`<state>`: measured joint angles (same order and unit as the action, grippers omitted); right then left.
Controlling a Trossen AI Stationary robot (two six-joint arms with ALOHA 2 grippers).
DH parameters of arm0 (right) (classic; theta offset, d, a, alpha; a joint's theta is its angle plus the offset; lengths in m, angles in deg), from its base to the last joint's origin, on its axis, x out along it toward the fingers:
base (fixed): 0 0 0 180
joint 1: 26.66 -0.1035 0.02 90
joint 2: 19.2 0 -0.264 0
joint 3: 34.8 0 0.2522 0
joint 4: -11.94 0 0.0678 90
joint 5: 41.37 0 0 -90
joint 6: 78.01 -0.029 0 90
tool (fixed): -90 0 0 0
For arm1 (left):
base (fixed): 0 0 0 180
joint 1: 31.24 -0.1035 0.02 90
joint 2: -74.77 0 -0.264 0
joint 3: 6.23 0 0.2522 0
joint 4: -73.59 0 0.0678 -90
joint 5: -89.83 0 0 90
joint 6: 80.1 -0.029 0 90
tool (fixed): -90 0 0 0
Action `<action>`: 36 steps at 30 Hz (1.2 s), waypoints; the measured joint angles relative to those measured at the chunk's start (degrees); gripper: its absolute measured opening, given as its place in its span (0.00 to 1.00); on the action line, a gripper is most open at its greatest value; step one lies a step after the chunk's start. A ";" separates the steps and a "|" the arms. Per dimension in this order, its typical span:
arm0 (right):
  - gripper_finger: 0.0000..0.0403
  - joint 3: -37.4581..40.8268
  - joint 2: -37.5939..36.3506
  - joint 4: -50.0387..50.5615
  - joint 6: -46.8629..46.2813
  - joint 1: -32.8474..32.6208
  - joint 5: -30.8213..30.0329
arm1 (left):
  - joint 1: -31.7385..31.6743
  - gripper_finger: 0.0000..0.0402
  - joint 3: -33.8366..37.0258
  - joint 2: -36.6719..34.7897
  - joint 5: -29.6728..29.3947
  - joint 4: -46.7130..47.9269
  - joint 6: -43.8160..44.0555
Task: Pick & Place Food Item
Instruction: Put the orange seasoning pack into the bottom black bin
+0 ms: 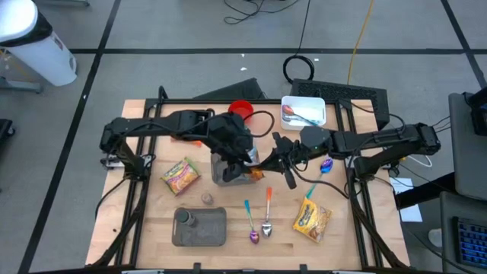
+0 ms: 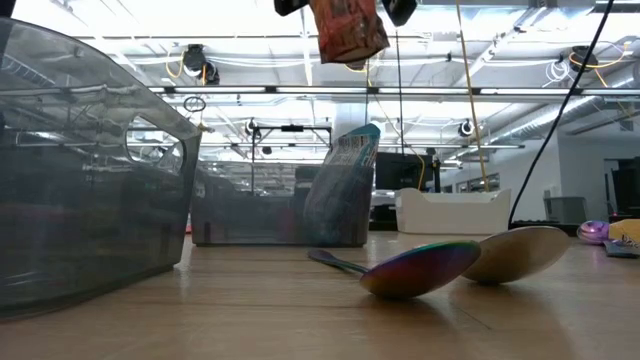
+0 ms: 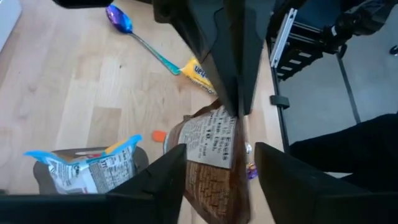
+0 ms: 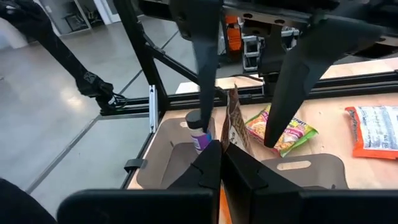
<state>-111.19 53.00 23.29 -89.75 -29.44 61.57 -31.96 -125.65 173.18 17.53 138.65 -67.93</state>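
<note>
A brown food packet [image 3: 211,165] hangs in the air over the middle of the table, and my right gripper [image 4: 221,163] is shut on it. My left gripper [image 3: 217,177] comes from the table's left, tipped downward. It is open, with one finger on each side of the packet and a gap showing in the right wrist view. In the low view the packet [image 2: 346,30] hangs at the top, clear of the table. Below stands a grey bin [image 1: 227,172] with a blue-and-white packet [image 3: 87,165] upright in it. My right gripper pinches the brown packet's edge [image 3: 227,117] between its two shut fingers [image 3: 231,68]. They reach in almost level from the table's right. The packet is seen edge-on [image 4: 236,121] past the fingertips. It is lifted clear and hangs above the bin.
Yellow noodle packets lie at left [image 1: 180,175] and front right [image 1: 312,218]. Two spoons [image 1: 259,219] lie near the front edge, beside a grey tray [image 1: 209,228] with a small bottle. A white box [image 1: 304,110] and a red bowl [image 1: 240,109] stand at the back.
</note>
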 joint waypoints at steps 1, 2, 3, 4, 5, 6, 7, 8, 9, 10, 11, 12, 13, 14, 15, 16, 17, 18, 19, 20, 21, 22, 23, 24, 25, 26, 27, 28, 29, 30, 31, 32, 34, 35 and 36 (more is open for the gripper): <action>0.00 0.00 0.00 -0.05 -0.02 0.27 0.62 | -0.16 0.46 0.00 0.00 -0.03 0.15 0.04; 0.00 0.00 0.00 -0.08 -0.06 0.51 0.81 | -0.33 0.43 0.00 0.00 -0.13 0.17 0.07; 0.00 0.00 0.00 -0.09 -0.14 0.64 0.84 | -0.53 0.39 0.00 0.00 -0.15 0.17 0.07; 0.00 0.00 0.00 -0.10 -0.12 0.80 0.83 | -0.66 0.35 0.00 0.00 -0.17 0.17 0.01; 0.00 0.00 0.00 -0.11 -0.10 0.89 0.84 | -0.80 0.30 0.00 0.00 -0.17 0.14 -0.11; 0.00 0.00 0.00 -0.10 -0.05 0.93 0.82 | -0.93 0.25 0.00 0.00 -0.16 0.13 -0.43; 0.00 0.00 0.00 -0.09 0.00 1.00 0.82 | -1.10 0.21 0.00 0.00 -0.16 0.08 -0.94; 0.00 0.00 0.00 -0.11 0.02 1.17 0.82 | -1.23 0.16 0.00 0.00 -0.07 0.04 -1.60; 0.00 0.00 0.00 -0.09 0.02 1.30 0.82 | -1.32 0.11 0.00 0.00 0.01 -0.02 -2.34; 0.00 0.00 0.00 -0.09 0.02 1.39 0.82 | -1.48 0.06 0.00 0.00 0.06 -0.10 -2.99; 0.00 0.00 0.00 -0.09 0.02 1.39 0.78 | -1.64 0.03 0.00 0.00 0.09 -0.15 -3.58; 0.00 0.00 0.00 -0.09 0.02 1.39 0.68 | -1.85 0.02 0.00 0.00 0.27 -0.16 -3.99; 0.00 0.00 0.00 -0.09 0.02 1.39 0.58 | -2.03 0.02 0.00 0.00 0.54 -0.16 -4.29; 0.00 0.00 0.00 -0.09 0.02 1.39 0.56 | -2.20 0.02 0.00 0.00 0.72 -0.17 -4.59; 0.00 0.00 0.00 -0.10 0.02 1.39 0.56 | -2.36 0.02 0.00 0.00 0.94 -0.18 -4.91; 0.00 0.00 0.00 -0.16 0.03 1.39 0.55 | -2.58 0.01 0.00 0.00 1.36 -0.17 -5.26; 0.00 0.00 0.00 -0.24 0.04 1.40 0.48 | -2.85 0.01 0.00 0.00 1.76 -0.16 -5.64; 0.00 0.00 0.00 -0.24 0.02 1.53 0.39 | -3.12 0.01 0.00 0.00 2.02 -0.18 -5.70; 0.01 0.00 0.00 -0.28 -0.07 1.87 0.45 | -3.41 0.01 0.00 -0.14 2.13 -0.06 -5.67; 0.02 0.00 0.00 -0.46 -0.54 2.32 0.57 | -3.79 0.01 0.00 -0.50 2.07 0.24 -5.65; 0.04 0.00 -0.10 -0.94 -1.28 2.87 0.64 | -4.17 0.01 0.00 -0.75 1.97 0.55 -5.65; 0.06 0.00 -0.36 -1.28 -2.12 3.52 0.69 | -4.57 0.01 0.00 -1.20 1.87 0.69 -5.65; 0.09 0.00 -0.65 -1.75 -2.77 4.28 0.77 | -4.95 0.01 0.00 -1.86 1.74 1.03 -5.65; 0.12 0.00 -1.06 -2.68 -3.46 5.05 0.84 | -5.29 0.01 0.00 -2.42 1.73 1.66 -5.79; 0.15 0.00 -1.63 -3.45 -4.04 5.87 0.84 | -5.61 0.01 0.00 -3.06 1.74 2.54 -5.98; 0.19 0.00 -2.30 -3.90 -4.59 6.82 0.79 | -5.96 0.01 0.00 -3.80 1.70 3.41 -6.10; 0.22 0.00 -2.97 -4.32 -5.02 7.76 0.59 | -6.25 0.01 0.00 -4.35 1.73 3.96 -6.24; 0.25 0.00 -3.64 -4.49 -5.30 8.59 -0.11 | -6.58 0.01 0.00 -5.16 1.72 4.48 -6.48; 0.29 0.00 -4.35 -4.49 -5.41 9.54 -1.36 | -6.89 0.01 0.00 -5.98 1.71 5.49 -6.76; 0.32 0.00 -4.94 -4.30 -5.30 10.37 -2.55 | -7.12 0.01 0.00 -6.66 1.75 6.55 -7.14; 0.35 0.00 -5.46 -4.16 -4.92 11.15 -3.79 | -7.39 0.01 0.00 -7.62 1.72 7.35 -7.15; 0.37 0.00 -5.89 -4.23 -4.48 11.96 -5.02 | -7.76 0.01 0.00 -8.69 1.63 8.34 -6.94; 0.41 0.00 -6.74 -4.26 -3.18 13.35 -6.70 | -8.01 0.01 0.00 -10.29 0.72 9.95 -4.65; 0.43 0.00 -7.20 -4.39 -2.34 14.15 -7.13 | -8.03 0.01 0.00 -11.44 -0.04 10.74 -3.20; 0.44 0.00 -7.65 -4.26 -1.54 14.91 -7.38 | -8.01 0.01 0.00 -12.51 -1.19 11.46 -1.89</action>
<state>-111.19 45.35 19.03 -91.29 -14.53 54.19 -39.97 -125.65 160.67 16.33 150.11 -69.81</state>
